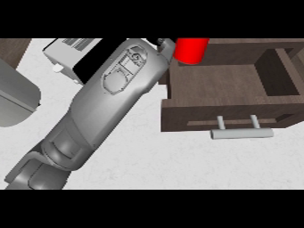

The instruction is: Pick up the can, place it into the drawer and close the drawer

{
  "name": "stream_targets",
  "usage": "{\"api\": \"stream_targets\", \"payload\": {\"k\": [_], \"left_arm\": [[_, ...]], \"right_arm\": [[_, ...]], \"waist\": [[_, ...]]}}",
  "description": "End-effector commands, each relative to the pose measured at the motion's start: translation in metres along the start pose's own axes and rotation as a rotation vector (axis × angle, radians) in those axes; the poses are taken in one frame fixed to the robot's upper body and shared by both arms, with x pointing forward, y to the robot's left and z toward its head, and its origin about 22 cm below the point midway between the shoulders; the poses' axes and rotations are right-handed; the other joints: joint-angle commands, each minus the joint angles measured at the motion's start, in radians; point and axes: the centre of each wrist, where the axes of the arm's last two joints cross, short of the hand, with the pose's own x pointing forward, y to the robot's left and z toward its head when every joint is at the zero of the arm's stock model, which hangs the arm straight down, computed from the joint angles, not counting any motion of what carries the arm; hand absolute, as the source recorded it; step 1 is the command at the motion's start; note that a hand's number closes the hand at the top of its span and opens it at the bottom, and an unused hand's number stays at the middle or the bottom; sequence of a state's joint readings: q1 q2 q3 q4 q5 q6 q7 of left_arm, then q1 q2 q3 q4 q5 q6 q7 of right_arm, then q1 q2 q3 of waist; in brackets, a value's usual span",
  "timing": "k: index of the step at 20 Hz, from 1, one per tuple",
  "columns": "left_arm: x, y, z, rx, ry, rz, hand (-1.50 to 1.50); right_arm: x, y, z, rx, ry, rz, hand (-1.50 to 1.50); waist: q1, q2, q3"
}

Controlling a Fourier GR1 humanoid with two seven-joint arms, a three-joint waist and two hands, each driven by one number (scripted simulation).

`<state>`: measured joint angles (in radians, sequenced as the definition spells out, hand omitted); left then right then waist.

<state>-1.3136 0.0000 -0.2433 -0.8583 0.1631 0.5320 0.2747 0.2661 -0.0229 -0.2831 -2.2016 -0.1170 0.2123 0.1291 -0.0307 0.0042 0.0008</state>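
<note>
One can, red, at far left corner of drawer, just beside my left hand; top cut by view edge. Hand mostly hidden behind own forearm: cannot tell whether it grips can. Judged: can sits there ready for lowering inside. One drawer, standing open so interior is reachable. One bar handle on near face, unobstructed for closing push. One white appliance, far left of counter, well apart.
</note>
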Motion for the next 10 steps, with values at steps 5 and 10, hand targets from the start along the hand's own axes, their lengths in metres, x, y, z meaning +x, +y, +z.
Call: {"api": "stream_targets", "payload": {"k": [5,10], "left_arm": [[0.003,-0.010,-0.020,0.003,0.025,-0.048,1.50],[-0.006,-0.017,-0.021,0.047,0.027,-0.088,1.50]], "right_arm": [[-0.018,0.002,-0.009,-0.002,0.001,0.004,-1.50],[-0.019,-0.001,-0.008,0.027,0.000,-0.001,-1.50]], "waist": [[-0.019,0.007,0.001],[-0.036,0.009,0.002]]}}
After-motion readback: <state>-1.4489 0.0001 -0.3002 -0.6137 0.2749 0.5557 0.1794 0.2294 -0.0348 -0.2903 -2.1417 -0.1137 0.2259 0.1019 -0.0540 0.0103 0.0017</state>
